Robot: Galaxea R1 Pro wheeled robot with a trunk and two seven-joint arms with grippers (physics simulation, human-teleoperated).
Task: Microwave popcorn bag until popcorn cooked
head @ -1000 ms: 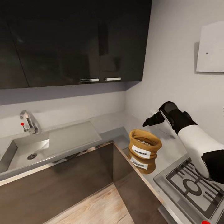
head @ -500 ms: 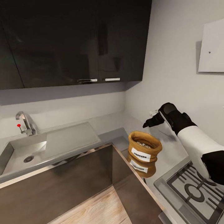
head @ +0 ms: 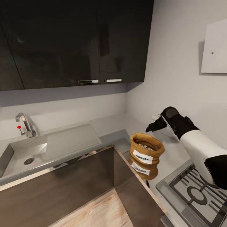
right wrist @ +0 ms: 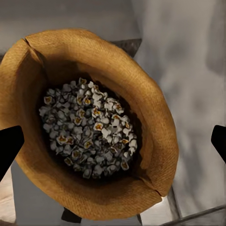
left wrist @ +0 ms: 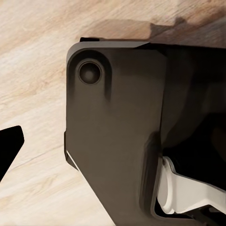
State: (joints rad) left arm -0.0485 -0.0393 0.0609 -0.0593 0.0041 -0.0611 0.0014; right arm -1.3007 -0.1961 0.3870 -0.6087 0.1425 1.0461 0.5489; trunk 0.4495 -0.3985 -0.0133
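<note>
Overhead, your right gripper [head: 151, 127] hung above the popcorn bag [head: 146, 147], spread wide, wrist camera revealed kernels [right wrist: 87, 129], left gripper unclear.

Right arm [head: 201, 148] enters from the lower right of the head view: white forearm shell, black wrist section, reaching forward and up toward the back corner of the countertop [head: 176, 151]. Right gripper [head: 152, 126] at arm's end, black, angled downward, above and just behind the popcorn bag [head: 147, 152], not touching it. In the right wrist view, both fingertips [right wrist: 9, 150] sit at opposite frame edges, spread wide, nothing between them but the bag's mouth below. Left wrist view: one dark fingertip [left wrist: 8, 145] at the frame edge beside the robot's dark base; spread not readable.
</note>
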